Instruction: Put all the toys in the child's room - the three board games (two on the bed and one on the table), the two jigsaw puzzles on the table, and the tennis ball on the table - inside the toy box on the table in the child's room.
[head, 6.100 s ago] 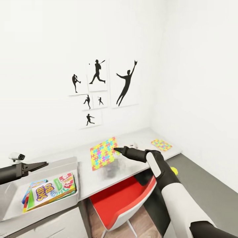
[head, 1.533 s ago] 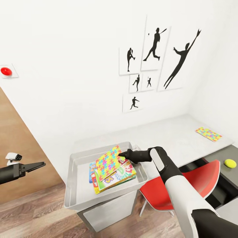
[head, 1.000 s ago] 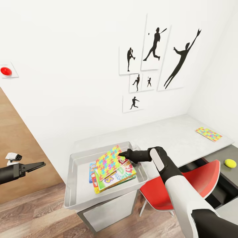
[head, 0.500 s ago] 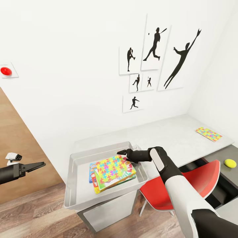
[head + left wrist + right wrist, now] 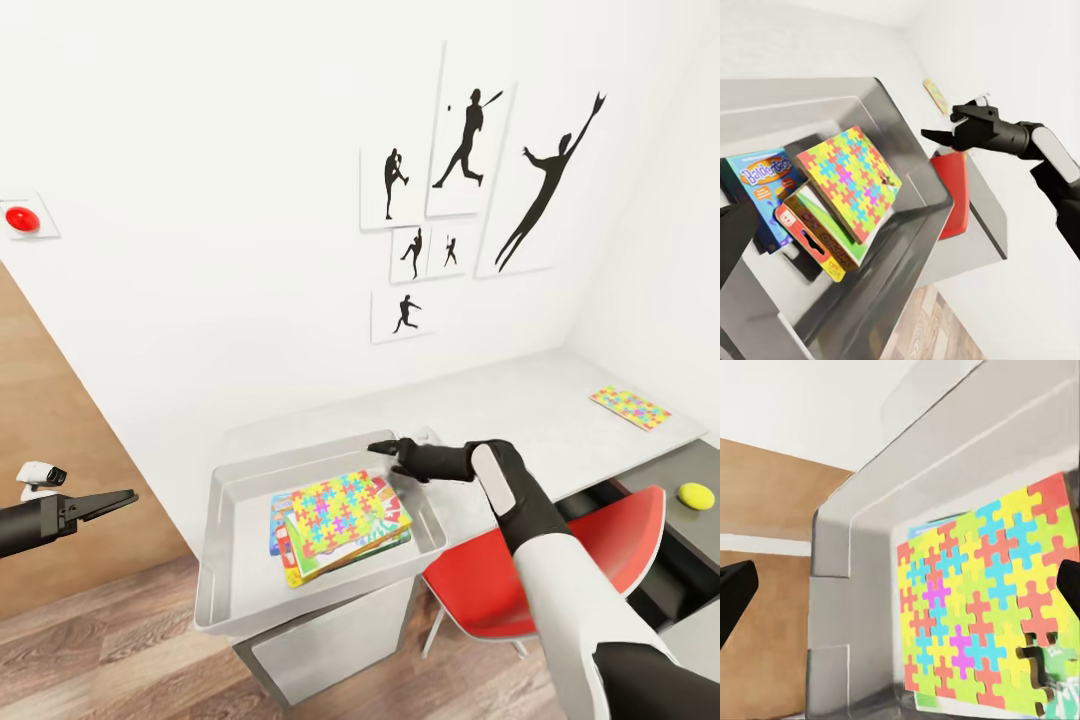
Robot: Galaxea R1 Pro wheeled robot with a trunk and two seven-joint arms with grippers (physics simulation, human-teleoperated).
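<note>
Matt grey plastic toy box (image 5: pixel 232 590), glossy red chair (image 5: pixel 600 560), wood-plank floor (image 5: pixel 110 650), smooth light-grey table (image 5: pixel 520 415).

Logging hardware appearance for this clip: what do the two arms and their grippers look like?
The right arm has glossy white shells with black joints and a black wrist, ending in the right gripper with two slim, pointed black fingers. The left gripper is dark grey-black with tapered fingers, and a small white camera module sits on top.

I'm in a child's bedroom, black sports-player silhouette pictures (image 5: pixel 470 190) on white wall, long light-grey desk (image 5: pixel 520 410), red moulded chair (image 5: pixel 560 575), wood-plank floor (image 5: pixel 110 660)
</note>
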